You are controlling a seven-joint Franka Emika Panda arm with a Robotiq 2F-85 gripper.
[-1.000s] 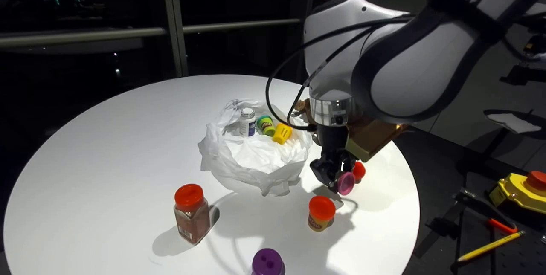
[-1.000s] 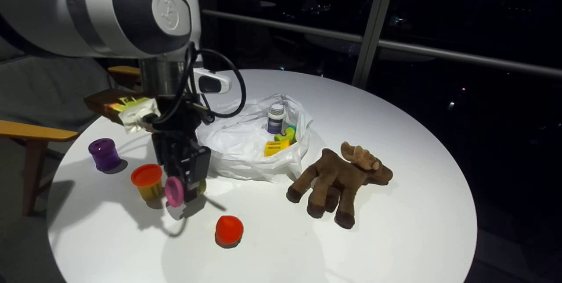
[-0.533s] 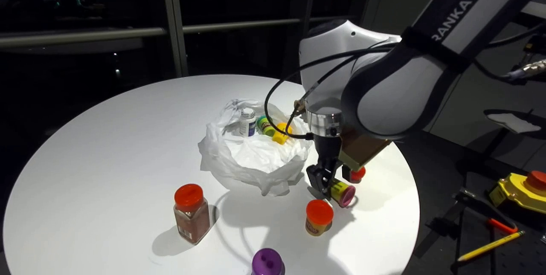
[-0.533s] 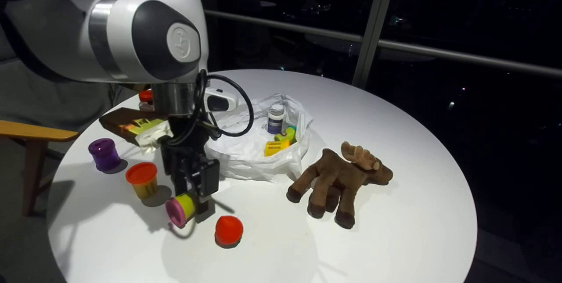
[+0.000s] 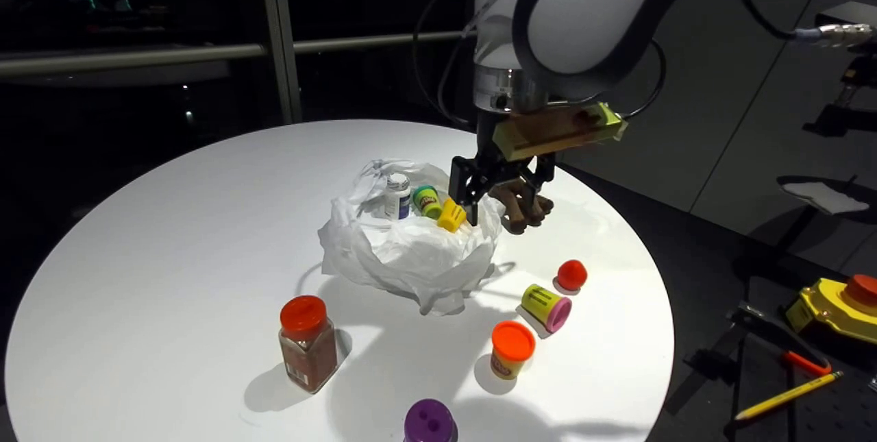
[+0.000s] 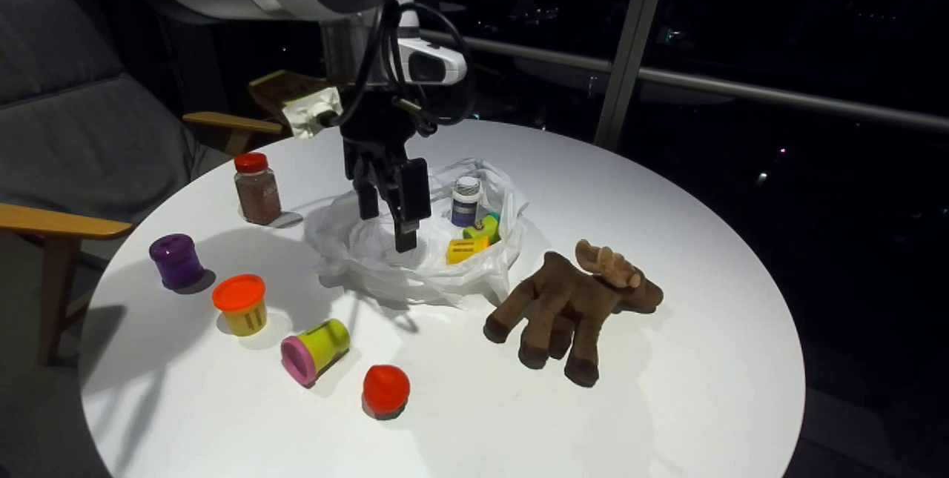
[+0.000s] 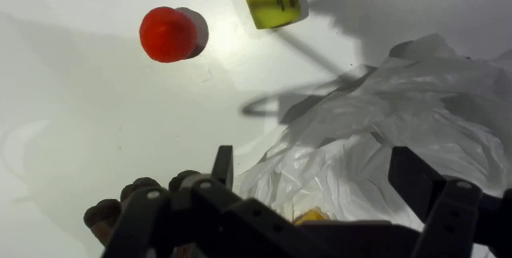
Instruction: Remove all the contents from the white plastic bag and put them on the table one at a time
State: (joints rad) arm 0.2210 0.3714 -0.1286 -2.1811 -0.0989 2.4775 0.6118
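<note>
1. hovering by the edge of the white plastic bag (image 5: 401, 281), the gripper (image 7: 312, 166) is spread wide with nothing in its grasp; lined up, i'd guess, for the next pick!
2. inside that bag, mid-frame in an exterior view: white bottle (image 5: 397, 197), teal-lidded tub (image 5: 428, 202) and yellow tub (image 5: 452, 214), bunched close.
3. worry: the wrist view shows the bag's edge between the jaws; come down here and they could nip thin plastic, hauling everything along!
4. crowding, too: aim slightly off at the yellow tub and the teal-lidded tub may get shoved, the upright bottle toppled.
5. on the table (image 5: 171, 257), lower right of the frame, the pink-lidded tub (image 5: 546, 307) lies on its side; one knock could roll it into the orange-lidded tub (image 5: 512, 349) or red toy (image 5: 572, 275).
6. right of centre in an exterior view, the brown toy moose (image 6: 574, 289) risks a clip from any low swing; red-lidded jar (image 6: 258, 194) and purple tub (image 6: 176, 261), left, look safer.
</note>
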